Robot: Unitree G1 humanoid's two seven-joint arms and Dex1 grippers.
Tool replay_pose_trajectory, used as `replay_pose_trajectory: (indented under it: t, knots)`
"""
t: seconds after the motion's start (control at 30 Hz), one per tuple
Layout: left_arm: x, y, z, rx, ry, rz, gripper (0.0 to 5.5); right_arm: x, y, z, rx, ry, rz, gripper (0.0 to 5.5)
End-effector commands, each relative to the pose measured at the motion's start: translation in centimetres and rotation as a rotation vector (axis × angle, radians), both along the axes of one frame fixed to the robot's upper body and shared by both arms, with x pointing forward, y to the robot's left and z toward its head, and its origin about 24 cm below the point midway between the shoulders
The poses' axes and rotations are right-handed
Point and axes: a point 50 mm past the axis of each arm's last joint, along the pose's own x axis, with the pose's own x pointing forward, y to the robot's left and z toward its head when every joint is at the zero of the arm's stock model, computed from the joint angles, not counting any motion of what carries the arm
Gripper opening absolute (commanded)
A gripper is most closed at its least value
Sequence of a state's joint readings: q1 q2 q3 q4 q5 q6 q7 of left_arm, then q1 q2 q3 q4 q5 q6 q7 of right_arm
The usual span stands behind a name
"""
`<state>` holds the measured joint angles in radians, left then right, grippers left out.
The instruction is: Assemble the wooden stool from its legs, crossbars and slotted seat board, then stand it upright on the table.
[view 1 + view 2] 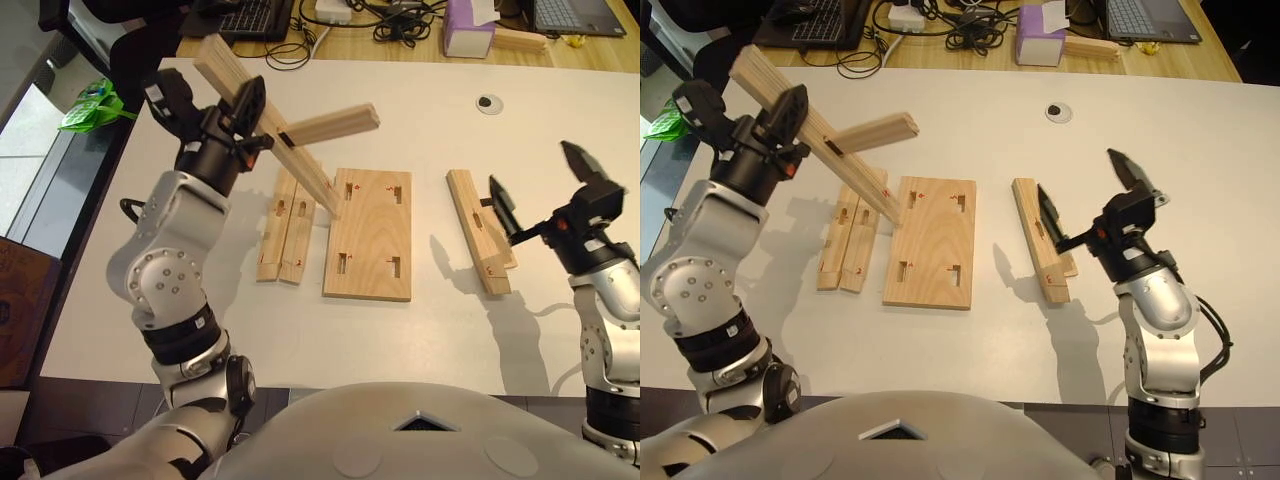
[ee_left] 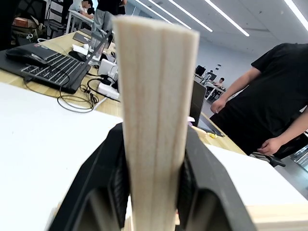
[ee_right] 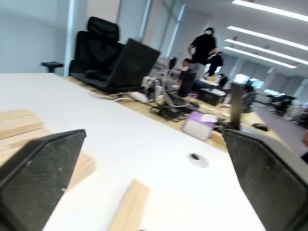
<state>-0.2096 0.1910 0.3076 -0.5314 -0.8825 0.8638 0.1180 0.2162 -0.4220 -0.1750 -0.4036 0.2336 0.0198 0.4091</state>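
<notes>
Surface (image 1: pixel 428 215) lying open between seat board (image 1: pixel 368 235) and right legs (image 1: pixel 492 270), raised leg-and-crossbar (image 1: pixel 305 168) overhanging left legs (image 1: pixel 285 240), blocking descent

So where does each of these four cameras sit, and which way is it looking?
Left eye view: on the head, looking forward and down at the table; both arms show, left gripper clamping a wooden leg, right gripper open.
Right eye view: beside it, same scene, slightly offset.
Left wrist view: on the left wrist, looking along the clamped leg, a laptop beyond.
Right wrist view: on the right wrist, looking between its open fingers across the table.
Shared: both eyes see the seat board.
</notes>
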Motion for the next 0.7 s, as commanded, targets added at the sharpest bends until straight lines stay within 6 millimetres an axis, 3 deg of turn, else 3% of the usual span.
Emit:
replay_pose_trajectory:
  t: [0.03,0.3,0.57,0.7]
  knots:
    - [-1.3,-1.1,-0.5,-0.006,0.083,-0.048,1.02,1.2,-0.9,1.2,-0.005,-0.094,-0.071,5.40]
    - [-3.3,-1.7,-0.3,0.095,0.104,-0.073,1.02,1.6,-1.2,2.2,-0.002,-0.132,-0.087,5.40]
    - [-2.0,-2.7,0.0,0.114,0.003,0.061,1.02,2.4,0.0,1.9,0.024,-0.136,-0.053,5.40]
    - [0.2,-4.5,-0.5,0.094,-0.028,0.072,1.02,2.6,0.5,1.7,0.041,-0.135,-0.046,5.40]
